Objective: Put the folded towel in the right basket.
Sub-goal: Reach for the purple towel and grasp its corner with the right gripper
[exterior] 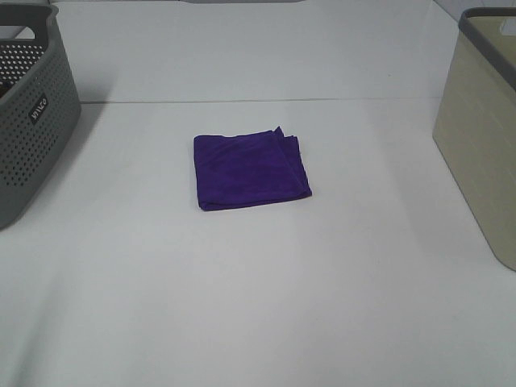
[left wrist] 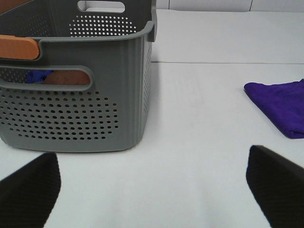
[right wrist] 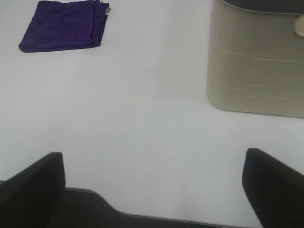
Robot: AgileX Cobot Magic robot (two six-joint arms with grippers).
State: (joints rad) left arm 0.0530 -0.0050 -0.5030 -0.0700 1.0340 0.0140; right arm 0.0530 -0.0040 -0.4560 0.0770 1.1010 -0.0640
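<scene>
Left tool (left wrist: 152, 178) and right tool (right wrist: 153, 175) gape apart; one folded towel (exterior: 250, 171) lies between grey basket (exterior: 36, 129) and beige basket (exterior: 484, 145)

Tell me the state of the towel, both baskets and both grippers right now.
Towel: folded, lying flat on the table, not held.
Grey basket: upright, something orange and blue shows inside.
Beige basket: upright, inside hidden.
Left gripper: open, empty.
Right gripper: open, empty.
</scene>
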